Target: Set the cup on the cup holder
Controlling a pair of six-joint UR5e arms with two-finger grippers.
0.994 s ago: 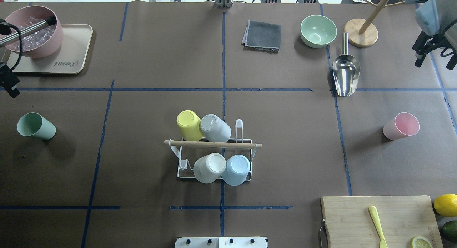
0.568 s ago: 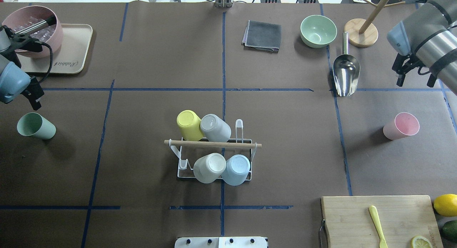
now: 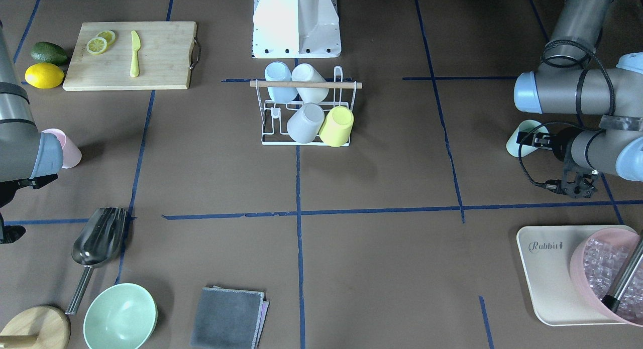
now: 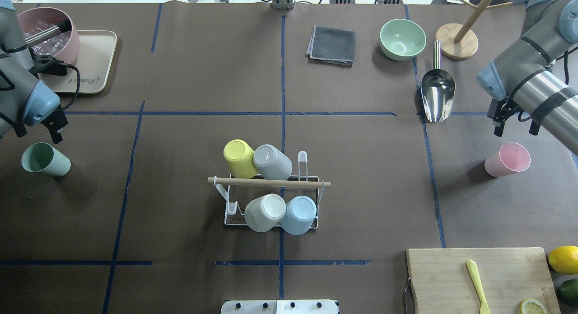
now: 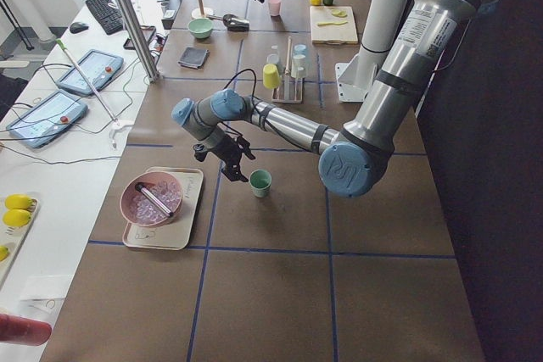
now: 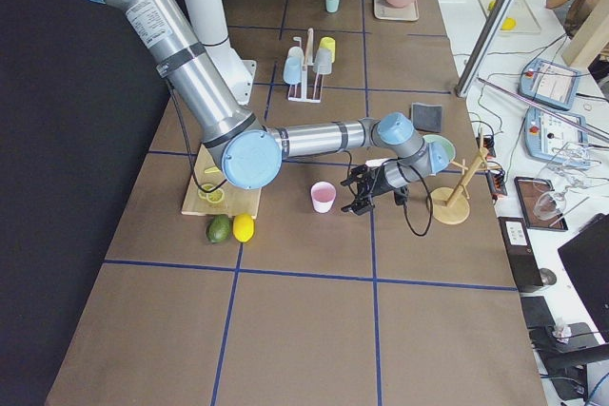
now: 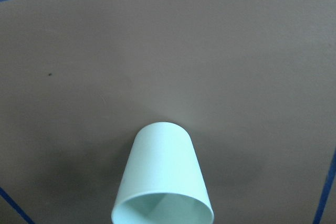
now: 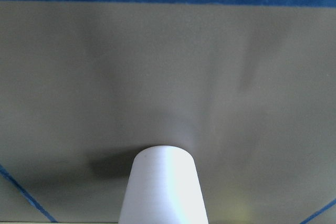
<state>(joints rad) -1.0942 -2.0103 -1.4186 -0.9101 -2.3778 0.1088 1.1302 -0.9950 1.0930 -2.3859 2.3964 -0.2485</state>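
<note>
The cup holder [image 4: 268,182] is a white wire rack with a wooden rod on top, at the table's middle, also in the front view [image 3: 306,84]. It carries several upside-down cups: yellow [image 4: 239,158], grey [image 4: 272,161], cream [image 4: 265,212], blue [image 4: 299,214]. A green cup [image 4: 45,159] stands upright at the left; the left wrist view shows it from above [image 7: 163,177]. My left gripper [image 4: 39,133] hovers just behind it, open and empty. A pink cup [image 4: 508,159] stands at the right, also in the right wrist view [image 8: 164,187]. My right gripper [image 4: 515,128] hovers just behind it, open and empty.
A metal scoop [image 4: 437,90], a green bowl [image 4: 403,39], a grey cloth [image 4: 332,45] and a wooden mug tree [image 4: 457,40] lie at the back. A tray [image 4: 97,56] with a pink ice bowl is back left. A cutting board [image 4: 451,278] is front right.
Both arms have swung in from the table's outer edges. The left gripper has come down behind the green cup, the right gripper behind the pink cup. The cups and rack have not moved.
</note>
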